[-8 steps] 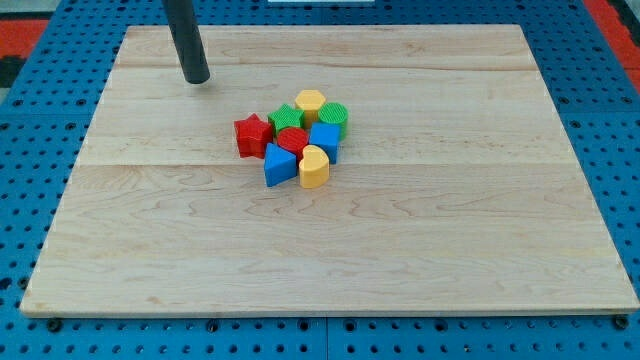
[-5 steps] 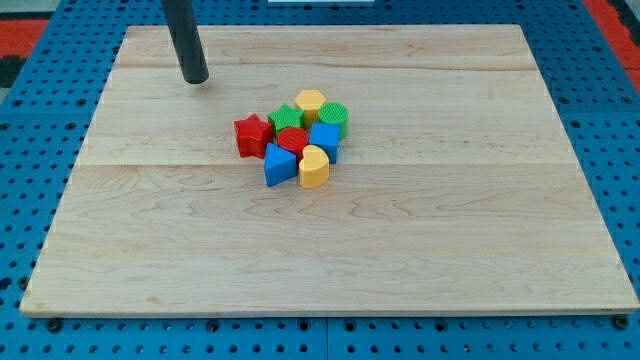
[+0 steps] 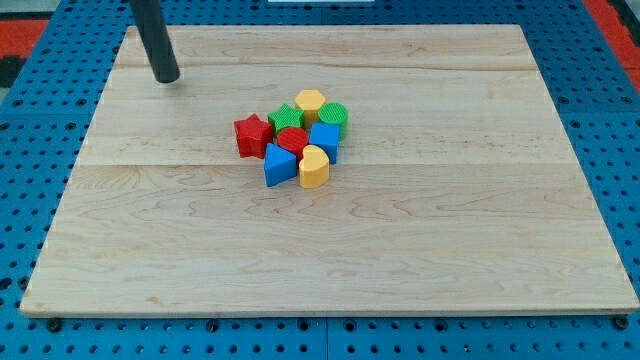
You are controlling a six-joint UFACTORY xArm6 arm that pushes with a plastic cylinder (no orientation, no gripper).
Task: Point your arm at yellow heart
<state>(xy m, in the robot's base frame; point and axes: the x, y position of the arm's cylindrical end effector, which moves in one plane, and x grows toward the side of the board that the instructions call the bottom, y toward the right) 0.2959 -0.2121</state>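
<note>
Resting upper left, my tip [image 3: 167, 79] (rod cropped above), well apart from yellow heart [image 3: 314, 168].

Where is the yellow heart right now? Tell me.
The yellow heart sits at the bottom edge of the block cluster near the board's middle, touching the blue triangle on its left, below the blue cube; my tip is far up-left.

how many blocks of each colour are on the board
red: 2, the red star and a red block of unclear shape
green: 2, one green block and another green block
blue: 2, the blue triangle and a blue block
yellow: 2, the yellow heart and the yellow hexagon
total: 8
</note>
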